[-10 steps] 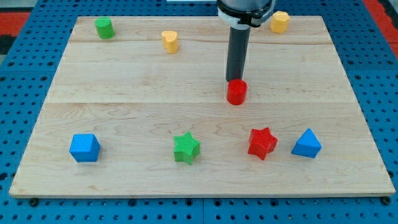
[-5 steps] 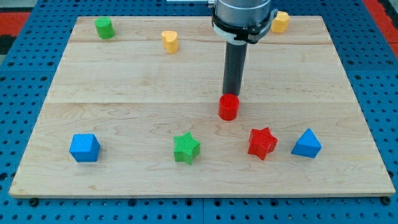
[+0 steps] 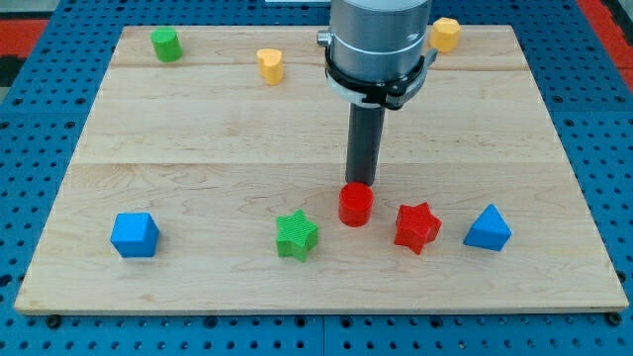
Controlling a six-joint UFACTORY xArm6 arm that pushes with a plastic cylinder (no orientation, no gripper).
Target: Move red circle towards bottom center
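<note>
The red circle point(image 3: 355, 206) is a short red cylinder standing on the wooden board point(image 3: 198, 138), a little below the middle and just right of centre. My tip point(image 3: 358, 184) touches its upper edge from the view's top side. The dark rod rises straight up from there to the arm's grey collar. The red circle sits between the green star point(image 3: 297, 235) at its lower left and the red star point(image 3: 416, 227) at its lower right, apart from both.
A blue cube point(image 3: 135, 235) lies at the lower left and a blue triangular block point(image 3: 488, 228) at the lower right. A green cylinder point(image 3: 165, 44), a yellow block point(image 3: 270, 66) and a yellow hexagonal block point(image 3: 444, 34) lie along the top.
My tip has moved towards the view's bottom and slightly left, pushing the red circle down from mid-board to between the two stars. The other blocks have not moved.
</note>
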